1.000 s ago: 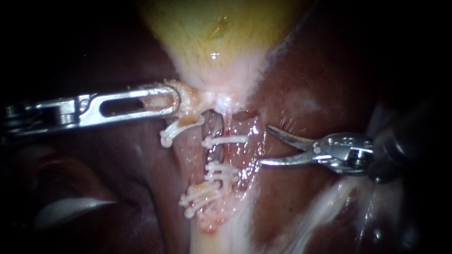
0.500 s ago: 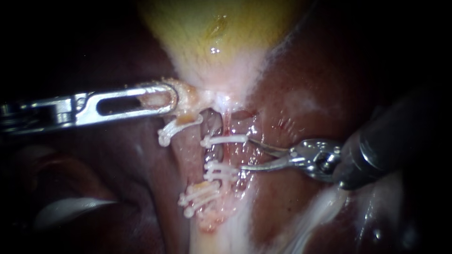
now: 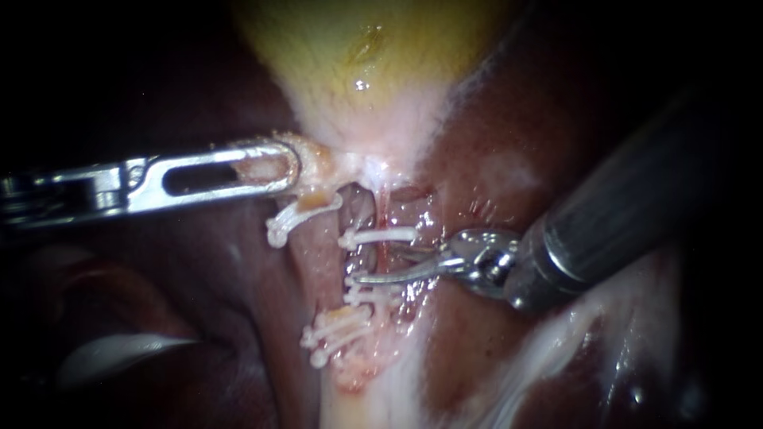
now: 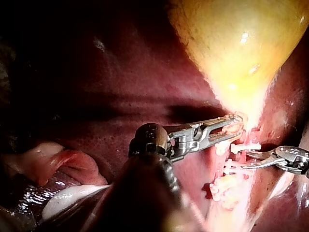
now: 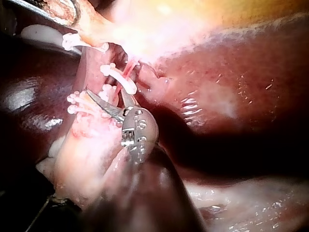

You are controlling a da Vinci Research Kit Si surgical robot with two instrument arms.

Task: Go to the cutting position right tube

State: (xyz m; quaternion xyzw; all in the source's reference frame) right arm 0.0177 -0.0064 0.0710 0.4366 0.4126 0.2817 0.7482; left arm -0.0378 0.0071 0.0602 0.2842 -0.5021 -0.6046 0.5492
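— Left side first?
— Left instrument [image 3: 288,168]: hand clenched. Both slotted jaws pressed together on the narrow end of the gallbladder [image 3: 358,71], with pale tissue showing through the slot.
— And the other?
— Right instrument [image 3: 374,264]: hand released. Two thin curved blades stood apart, with a plain gap between them.
— Where was the right tube?
— The right tube [image 3: 382,254] ran through that gap, crosswise to the blades. I could not tell whether either blade touched it.
— Clips near the hand?
— A single white clip [image 3: 381,236] sat just outside the blade nearer the gallbladder. A pair of clips [image 3: 372,291] sat just outside the other blade. The blades lay between the two.
— Anything past the blade tips?
— The left tube [image 3: 322,246] lay just ahead of them. It had one bent clip [image 3: 298,213] close under the left instrument's hand, and a cluster of clips [image 3: 335,330] further from it.
— Around the shaft?
— Dark red liver [image 3: 509,159] lay beneath and beside the right shaft.
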